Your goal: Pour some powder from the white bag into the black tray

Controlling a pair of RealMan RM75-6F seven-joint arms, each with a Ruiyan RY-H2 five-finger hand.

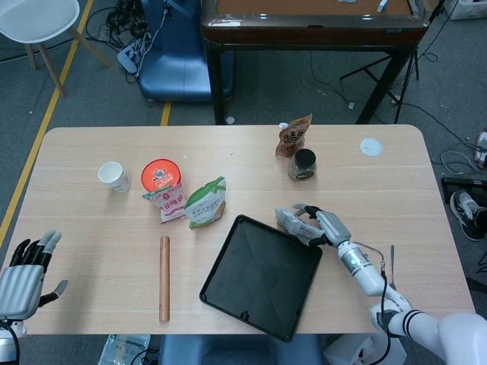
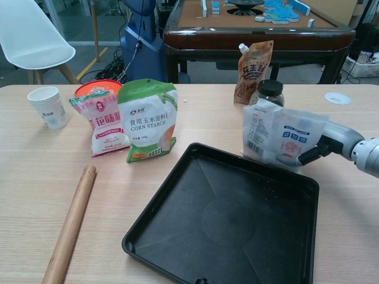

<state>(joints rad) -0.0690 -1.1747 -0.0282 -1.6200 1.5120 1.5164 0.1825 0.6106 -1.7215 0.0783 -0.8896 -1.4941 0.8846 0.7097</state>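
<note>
Chest view shows your right hand (image 2: 323,145) grasping the white bag (image 2: 281,137) beside the black tray (image 2: 228,222); it looks soft and light, so hold its upper side firmly

Head view sits high up, looking steeply down on the whole bench (image 1: 84,163) and the floor past it. Chest view is lower and close, well above the bench, facing forward and down. Both catch the black tray (image 1: 262,277) (image 2: 237,228) and the bags around it.
</note>
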